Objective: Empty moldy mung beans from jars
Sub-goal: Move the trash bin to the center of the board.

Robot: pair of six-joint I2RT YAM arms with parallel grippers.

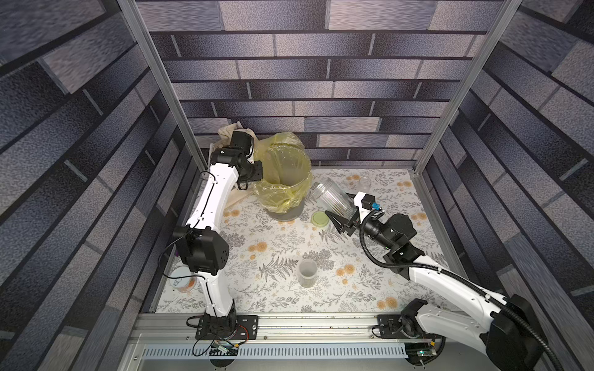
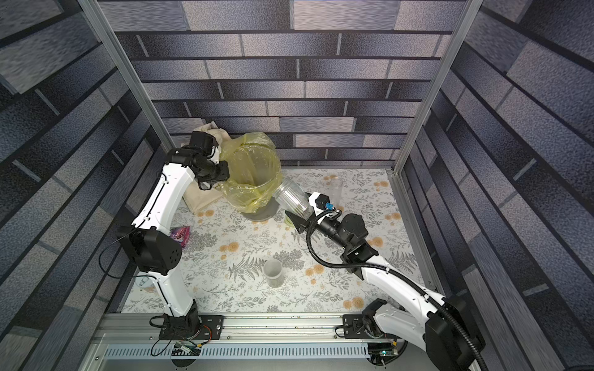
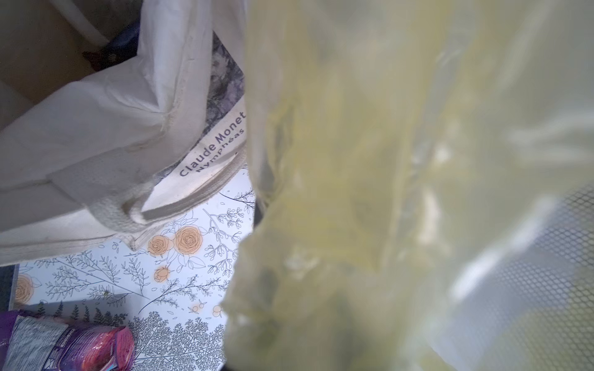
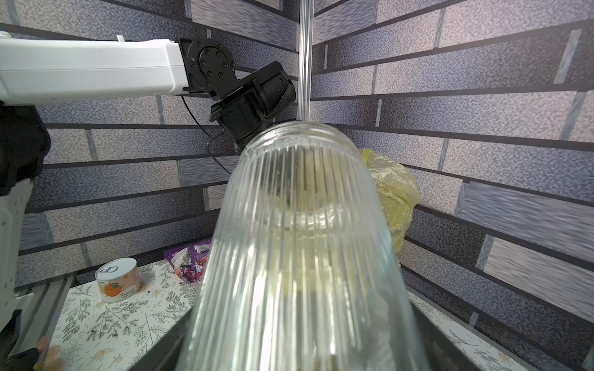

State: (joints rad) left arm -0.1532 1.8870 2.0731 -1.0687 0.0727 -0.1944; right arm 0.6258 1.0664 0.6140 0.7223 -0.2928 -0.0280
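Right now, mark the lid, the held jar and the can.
lid (image 1: 319,218): in a top view, top face.
held jar (image 4: 302,257): right wrist view, ribbed wall.
can (image 4: 117,282): right wrist view, printed side.

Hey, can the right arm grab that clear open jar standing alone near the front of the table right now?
Probably not yet: the right gripper is full, clamped on the wide ribbed clear jar. Otherwise nothing stands between it and the clear open jar.
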